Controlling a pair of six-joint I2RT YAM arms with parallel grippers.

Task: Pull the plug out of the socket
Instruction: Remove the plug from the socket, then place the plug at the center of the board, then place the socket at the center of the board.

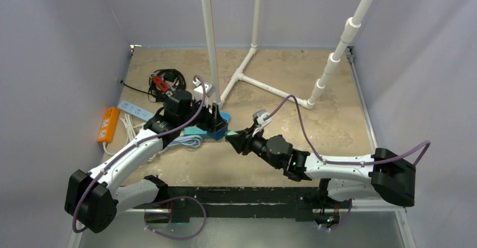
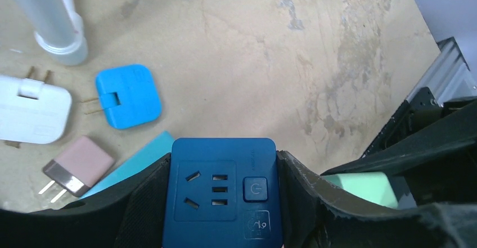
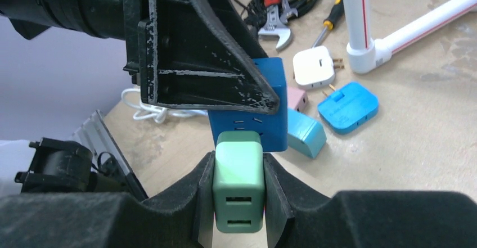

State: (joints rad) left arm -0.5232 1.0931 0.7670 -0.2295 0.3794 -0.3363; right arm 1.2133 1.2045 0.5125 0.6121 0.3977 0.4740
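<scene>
A dark blue socket cube [image 2: 223,192] is held off the table by my left gripper [image 2: 223,200], which is shut on its two sides. A mint green plug [image 3: 238,186] sits against the cube's side face [image 3: 275,107], with no gap showing. My right gripper [image 3: 238,200] is shut on the green plug from both sides. In the top view the left gripper [image 1: 216,125] and right gripper [image 1: 233,139] meet at the cube [image 1: 220,131] in the middle of the table. The plug's prongs are hidden.
Loose adapters lie under the cube: a blue one [image 2: 127,95], a white one [image 2: 31,110], a pink one [image 2: 79,166] and a light blue block [image 3: 306,132]. A white PVC pipe frame [image 1: 247,79] stands behind. Orange [image 1: 108,124] and white [image 1: 135,110] power strips and tools [image 1: 166,82] lie at left.
</scene>
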